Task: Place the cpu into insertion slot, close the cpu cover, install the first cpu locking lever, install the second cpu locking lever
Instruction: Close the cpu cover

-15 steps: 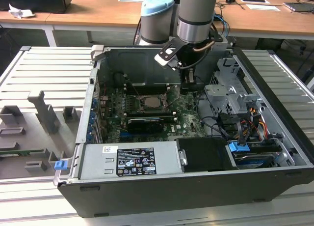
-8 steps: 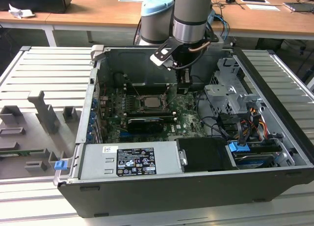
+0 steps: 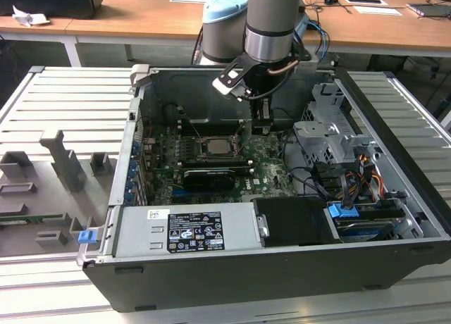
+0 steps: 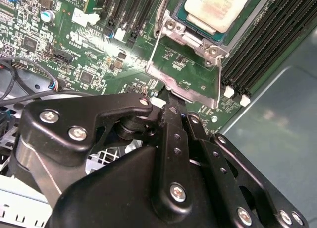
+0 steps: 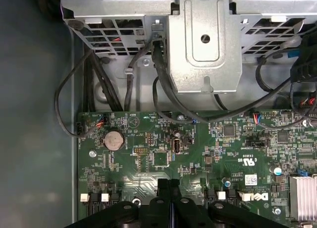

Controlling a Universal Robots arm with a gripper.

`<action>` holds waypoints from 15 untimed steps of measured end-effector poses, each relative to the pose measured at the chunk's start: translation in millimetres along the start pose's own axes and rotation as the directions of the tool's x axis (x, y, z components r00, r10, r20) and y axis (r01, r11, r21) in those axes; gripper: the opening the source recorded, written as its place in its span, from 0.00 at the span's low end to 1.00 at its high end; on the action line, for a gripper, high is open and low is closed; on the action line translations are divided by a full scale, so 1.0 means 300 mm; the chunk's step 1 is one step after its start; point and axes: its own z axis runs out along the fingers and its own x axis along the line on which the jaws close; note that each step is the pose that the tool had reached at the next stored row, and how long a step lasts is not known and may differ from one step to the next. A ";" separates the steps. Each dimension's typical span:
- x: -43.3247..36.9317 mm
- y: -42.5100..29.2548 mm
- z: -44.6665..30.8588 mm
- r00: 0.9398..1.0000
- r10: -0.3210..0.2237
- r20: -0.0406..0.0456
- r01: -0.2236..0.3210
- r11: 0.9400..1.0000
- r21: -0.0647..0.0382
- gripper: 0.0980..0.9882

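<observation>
The pale cpu (image 4: 218,10) lies flat in the insertion slot (image 4: 198,37), which sits mid-board in the exterior view (image 3: 217,148). The silver cpu cover (image 4: 185,84) is swung open and stands tilted up off the socket's edge. My gripper (image 4: 167,96) is shut, with its tip right at the raised cover's free edge. I cannot tell whether it touches the cover. In the first wrist view the fingers (image 5: 163,186) are pressed together over the green board with nothing between them. From outside, the gripper (image 3: 261,125) hangs just to the exterior view's right of the socket.
A grey drive cage (image 3: 328,137) with cables (image 3: 352,176) stands on the exterior view's right. The power supply (image 3: 187,229) fills the case front. Black memory slots (image 4: 267,44) flank the socket. Grey fixtures (image 3: 63,162) sit on the table outside the case.
</observation>
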 end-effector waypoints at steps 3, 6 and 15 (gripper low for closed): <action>0.000 -0.004 0.000 1.000 0.000 0.000 0.000 1.000 0.000 0.01; 0.000 -0.007 0.001 1.000 0.000 0.000 0.000 1.000 0.000 0.01; 0.000 -0.018 0.001 1.000 0.000 0.000 0.000 1.000 0.000 0.01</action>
